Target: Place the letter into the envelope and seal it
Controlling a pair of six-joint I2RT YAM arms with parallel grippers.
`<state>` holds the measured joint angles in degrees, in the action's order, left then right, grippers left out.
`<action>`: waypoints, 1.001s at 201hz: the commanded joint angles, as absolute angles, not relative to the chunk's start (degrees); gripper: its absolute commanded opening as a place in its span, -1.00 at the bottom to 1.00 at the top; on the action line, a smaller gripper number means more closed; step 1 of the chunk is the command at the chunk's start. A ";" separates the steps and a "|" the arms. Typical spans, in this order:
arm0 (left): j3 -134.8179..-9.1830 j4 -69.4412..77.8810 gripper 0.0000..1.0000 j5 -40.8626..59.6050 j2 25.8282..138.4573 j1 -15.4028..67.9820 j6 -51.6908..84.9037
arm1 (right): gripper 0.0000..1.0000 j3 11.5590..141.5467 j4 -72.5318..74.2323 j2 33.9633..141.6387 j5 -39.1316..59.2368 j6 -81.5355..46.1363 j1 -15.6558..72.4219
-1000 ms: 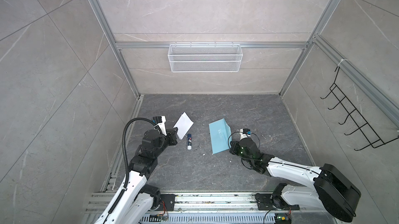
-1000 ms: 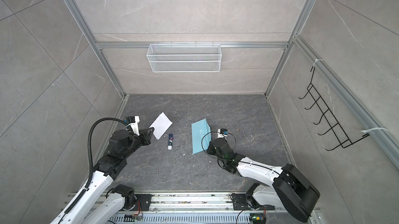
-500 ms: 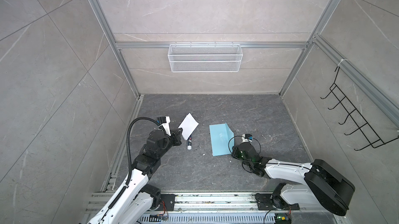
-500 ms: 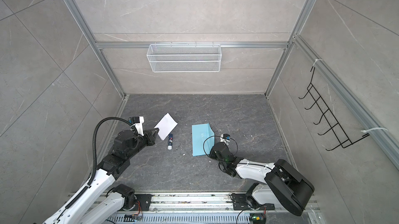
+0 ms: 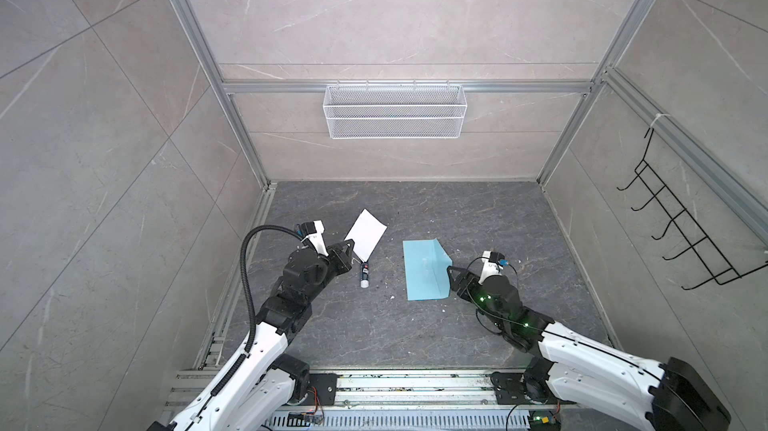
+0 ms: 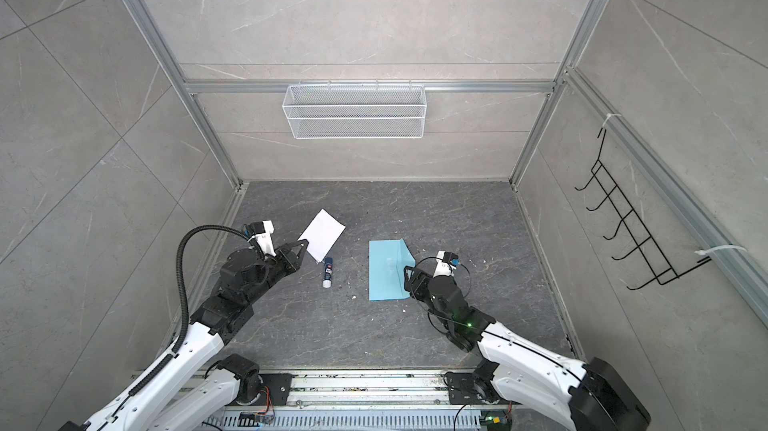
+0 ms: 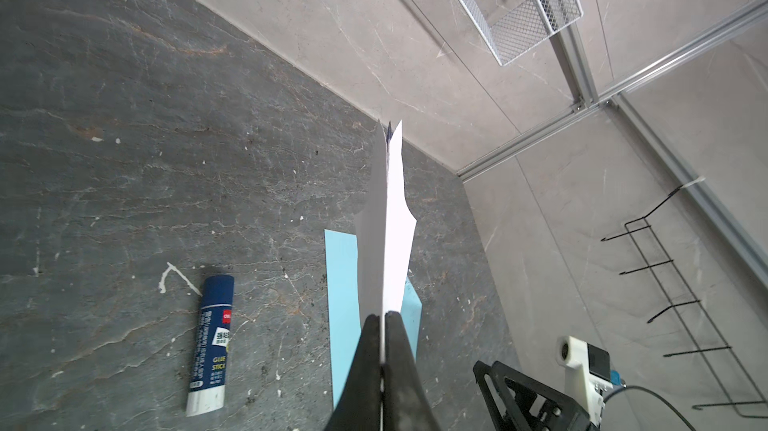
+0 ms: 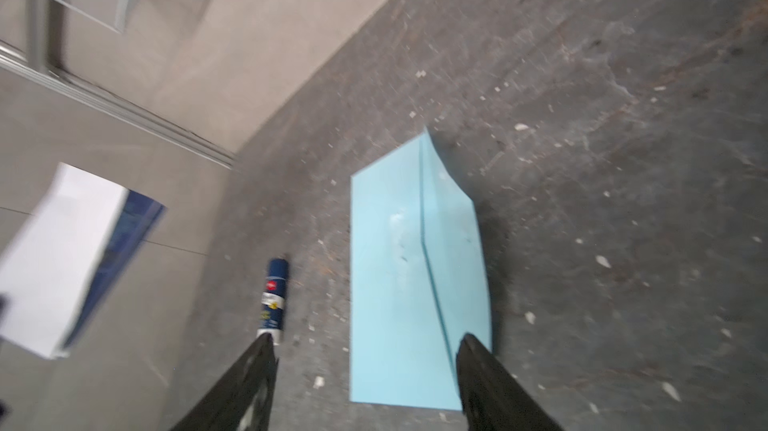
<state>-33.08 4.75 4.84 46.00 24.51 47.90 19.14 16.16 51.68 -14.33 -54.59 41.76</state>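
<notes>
Bringing the letter [image 5: 366,234] over to the envelope [image 5: 424,271] looks like the step going on now, because the letter is up in the air and the envelope has nothing in it yet. On the dark grey floor [image 5: 374,325], the left arm comes up from the lower left of both top views, bends, and points toward the middle. The right arm comes from the lower right and lies low, reaching to the right edge of the envelope. The blue envelope lies flat near the middle of the floor, with its flap on the right side and lifted a little. The white letter is folded and hangs up and to the left of it, off the floor. A glue stick [image 5: 365,276] lies between them, just under the letter. The left gripper [image 7: 382,316] is pinched tight on one end of the letter. The right gripper [image 8: 365,339] is spread wide and holds nothing, with its tips by the near end of the envelope. Next, I think the flap must be held up so the letter's edge can slide in.
</notes>
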 commanded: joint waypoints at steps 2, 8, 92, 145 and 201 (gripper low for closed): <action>-32.91 12.24 -1.00 6.65 48.06 24.87 56.56 | 0.57 22.02 18.19 50.49 -11.36 -56.82 41.92; -33.01 13.26 -1.00 7.28 48.80 24.87 57.90 | 0.63 22.42 20.42 51.15 -10.45 -57.84 42.07; -31.39 27.55 -1.00 10.80 56.04 26.44 71.95 | 0.97 34.65 46.64 75.68 -9.90 -66.02 50.95; -30.53 31.33 -1.00 10.88 57.83 27.64 74.62 | 0.98 40.62 52.44 85.81 -9.46 -68.97 51.95; -30.01 33.12 -1.00 10.85 58.60 28.12 75.45 | 0.86 44.35 54.72 91.07 -10.18 -72.10 51.97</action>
<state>-30.24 28.69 9.67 58.41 27.77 74.46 41.69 50.96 88.64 -9.63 -69.97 51.70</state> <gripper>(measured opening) 0.055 0.950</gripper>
